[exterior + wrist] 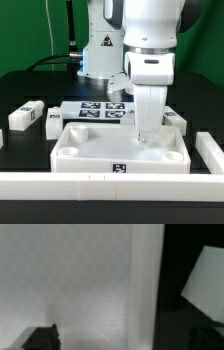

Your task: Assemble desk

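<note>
The desk slab [90, 160], white with a raised rim, lies at the front middle of the black table. My gripper [147, 122] points straight down over the slab's far corner on the exterior view's right. It is open and holds nothing. In the wrist view the slab [90, 280] fills most of the picture, with one dark finger [40, 339] showing. Two loose legs [25, 116] [52, 122] lie at the left and one leg [176, 120] at the right.
The marker board [98, 108] lies behind the slab, in front of the arm's base. A long white rail [100, 186] runs along the front and up the exterior view's right side [211, 150]. A white piece [205, 291] shows past the slab; which one is unclear.
</note>
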Controlling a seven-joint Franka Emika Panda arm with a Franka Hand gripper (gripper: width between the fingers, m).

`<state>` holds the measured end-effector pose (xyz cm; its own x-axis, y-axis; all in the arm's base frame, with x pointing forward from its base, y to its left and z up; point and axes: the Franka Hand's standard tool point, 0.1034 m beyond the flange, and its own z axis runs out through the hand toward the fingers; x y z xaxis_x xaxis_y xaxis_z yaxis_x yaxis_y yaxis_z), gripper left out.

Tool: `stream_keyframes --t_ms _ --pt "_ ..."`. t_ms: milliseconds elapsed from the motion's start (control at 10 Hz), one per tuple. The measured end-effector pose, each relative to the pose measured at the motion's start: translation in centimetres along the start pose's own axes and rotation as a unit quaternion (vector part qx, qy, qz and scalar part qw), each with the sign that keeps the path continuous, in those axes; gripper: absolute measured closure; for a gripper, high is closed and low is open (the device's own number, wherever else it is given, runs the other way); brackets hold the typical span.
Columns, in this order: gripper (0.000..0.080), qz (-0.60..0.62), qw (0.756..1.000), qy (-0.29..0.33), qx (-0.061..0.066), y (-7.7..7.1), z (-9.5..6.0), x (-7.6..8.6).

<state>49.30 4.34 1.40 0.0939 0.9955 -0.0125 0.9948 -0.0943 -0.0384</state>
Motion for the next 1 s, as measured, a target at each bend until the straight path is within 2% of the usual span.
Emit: stream_keyframes --t_ms 100,200,400,500,1000 --pt "0.0279 0.004 1.0 0.0 0.001 -0.07 0.08 0.11" --pt "0.0279 0.004 1.0 0.0 0.001 -0.09 0.12 0.06" --pt "0.0554 0.004 1.0 0.0 0.002 -0.13 0.15 0.03" --pt "0.0725 0.004 1.0 0.0 0.002 -0.16 0.18 0.03" --pt "0.0742 0.005 1.0 0.0 0.0 -0.06 0.13 0.01"
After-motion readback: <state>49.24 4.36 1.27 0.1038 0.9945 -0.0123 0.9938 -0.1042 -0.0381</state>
